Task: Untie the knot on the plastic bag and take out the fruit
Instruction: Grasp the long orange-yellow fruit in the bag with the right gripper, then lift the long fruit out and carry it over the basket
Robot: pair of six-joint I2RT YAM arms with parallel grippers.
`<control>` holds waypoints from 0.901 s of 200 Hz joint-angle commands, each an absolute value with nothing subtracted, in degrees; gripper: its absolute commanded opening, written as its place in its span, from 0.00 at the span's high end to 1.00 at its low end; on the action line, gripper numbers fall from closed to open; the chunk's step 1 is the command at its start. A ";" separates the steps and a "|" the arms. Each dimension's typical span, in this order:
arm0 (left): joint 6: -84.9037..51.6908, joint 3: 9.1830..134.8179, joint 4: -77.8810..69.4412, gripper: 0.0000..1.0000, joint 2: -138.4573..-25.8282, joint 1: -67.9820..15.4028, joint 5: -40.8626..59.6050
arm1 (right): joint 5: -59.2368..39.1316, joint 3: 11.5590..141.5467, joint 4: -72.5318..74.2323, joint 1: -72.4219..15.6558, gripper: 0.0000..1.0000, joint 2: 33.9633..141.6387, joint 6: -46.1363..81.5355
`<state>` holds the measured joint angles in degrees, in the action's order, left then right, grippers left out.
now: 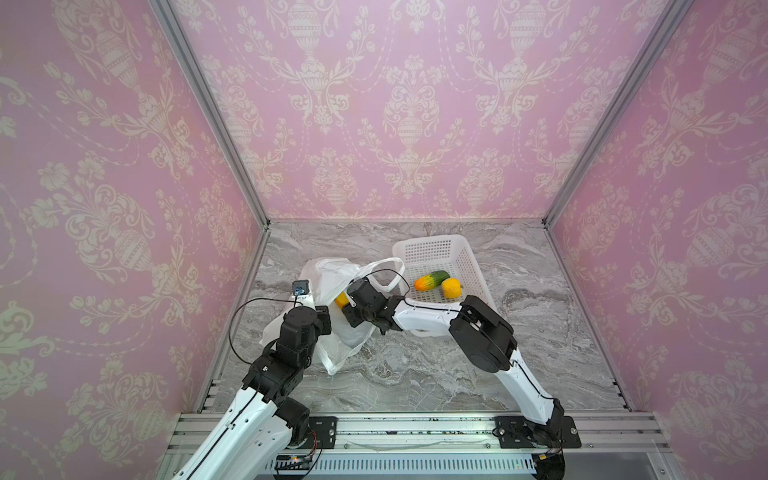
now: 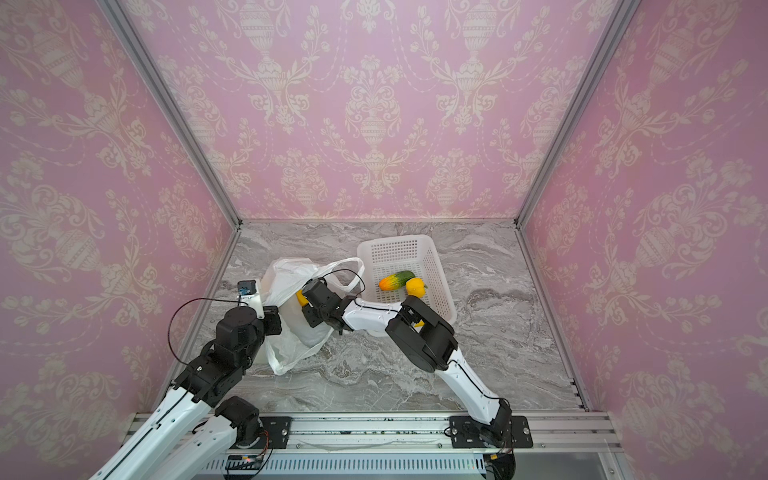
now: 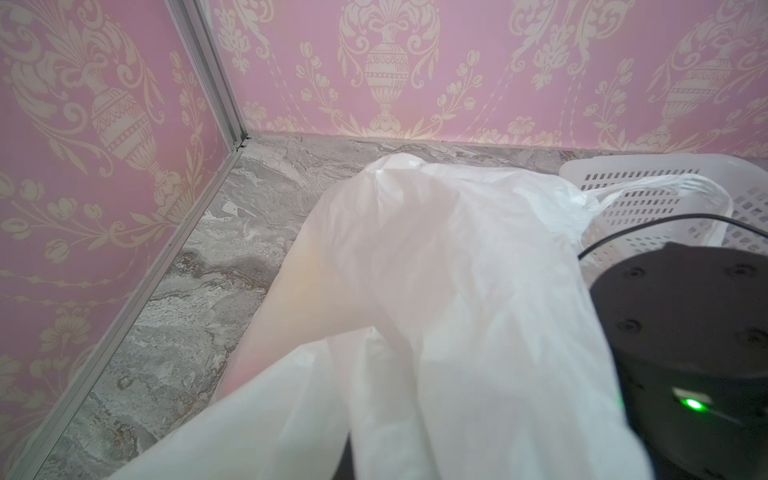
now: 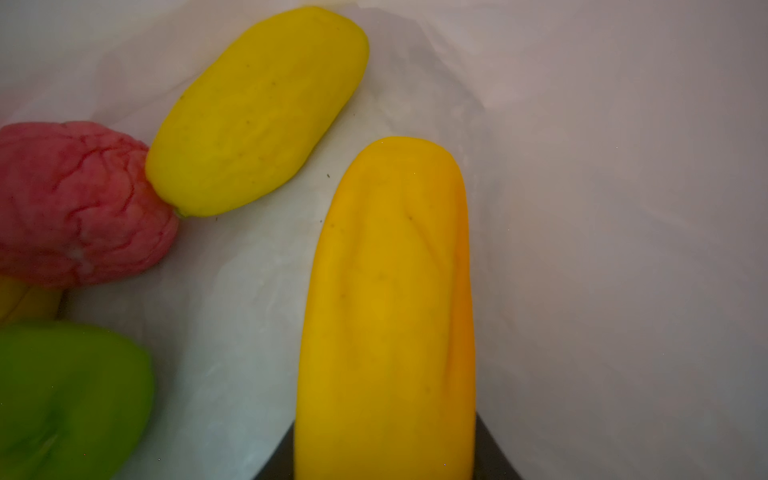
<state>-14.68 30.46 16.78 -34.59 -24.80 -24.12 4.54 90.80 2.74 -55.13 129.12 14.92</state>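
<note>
Hidden: left jaws behind plastic bag [image 3: 436,270], right jaws mostly behind yellow fruit [image 4: 386,311]; green fruit [image 4: 66,399] cut off.

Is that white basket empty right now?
No, the basket holds an orange-and-green oblong fruit and a round yellow fruit.

A lab test booth is posing as a room. Aluminium posts [image 1: 216,116] are framing pink wallpaper panels [image 1: 411,124]; a metal rail [image 1: 415,432] is edging the marble-print tabletop [image 1: 415,374].
</note>
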 commanded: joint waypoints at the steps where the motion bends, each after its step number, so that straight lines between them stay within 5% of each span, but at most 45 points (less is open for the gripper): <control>1: -15.38 30.01 16.46 1.00 -34.61 -24.35 -23.33 | 4.75 82.71 13.07 -55.47 0.66 121.34 15.48; 114: -15.88 29.07 15.83 1.00 -33.86 -24.34 -23.24 | 12.59 45.08 30.28 -64.72 0.74 86.28 7.70; 180: -15.82 28.88 15.83 1.00 -32.58 -24.35 -23.99 | 27.37 31.08 34.53 -61.83 0.79 66.56 3.43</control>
